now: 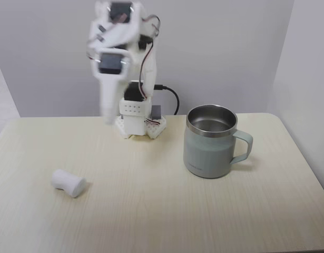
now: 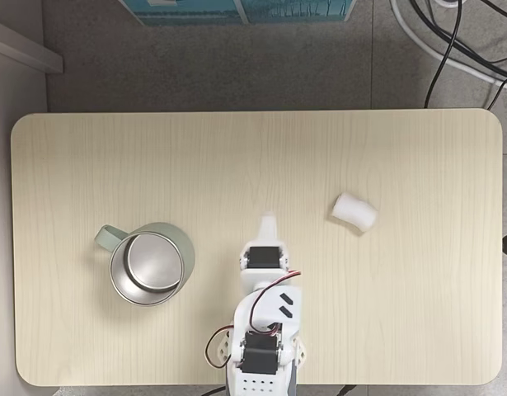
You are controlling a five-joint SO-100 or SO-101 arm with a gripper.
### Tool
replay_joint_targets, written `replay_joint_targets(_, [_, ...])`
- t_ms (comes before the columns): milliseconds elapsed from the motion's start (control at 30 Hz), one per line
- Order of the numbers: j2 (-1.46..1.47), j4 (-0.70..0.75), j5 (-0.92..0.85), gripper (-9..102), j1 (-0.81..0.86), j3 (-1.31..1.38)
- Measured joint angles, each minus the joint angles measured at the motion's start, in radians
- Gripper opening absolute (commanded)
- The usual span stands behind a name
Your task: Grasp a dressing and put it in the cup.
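Table (image 1: pixel 151 211): bore arm base (image 1: pixel 140 124) at far edge in a fixed view, near edge in another (image 2: pixel 261 367). Cup (image 1: pixel 210 142) stood upright right of base, handle pointing right; in the top-down fixed view cup (image 2: pixel 150 266) sat left of arm. Dressing (image 1: pixel 69 183) lay on its side front-left, well apart from cup; top-down, dressing (image 2: pixel 354 213) lay right of gripper (image 2: pixel 268 224). Gripper (image 1: pixel 106 113) hung above table, left of base.

Pale wood table (image 2: pixel 253 148), rounded corners, seen from above. Cup (image 2: pixel 152 262): mint green, steel interior, upright, left of centre, handle pointing upper left. Dressing (image 2: pixel 354 213): white roll, lying on its side, right of centre. White arm, base at the lower edge; gripper (image 2: pixel 269 223) between cup and dressing, touching neither. Cables (image 2: pixel 451 41) on floor, upper right.
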State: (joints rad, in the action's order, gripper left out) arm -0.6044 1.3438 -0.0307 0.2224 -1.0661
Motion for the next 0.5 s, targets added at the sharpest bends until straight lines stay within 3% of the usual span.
replay_joint_targets(300, [-0.509,0.311,0.000,27,0.236,-0.492])
replay_joint_targets(500, [-0.724,0.308,-0.054,28,0.330,-0.528])
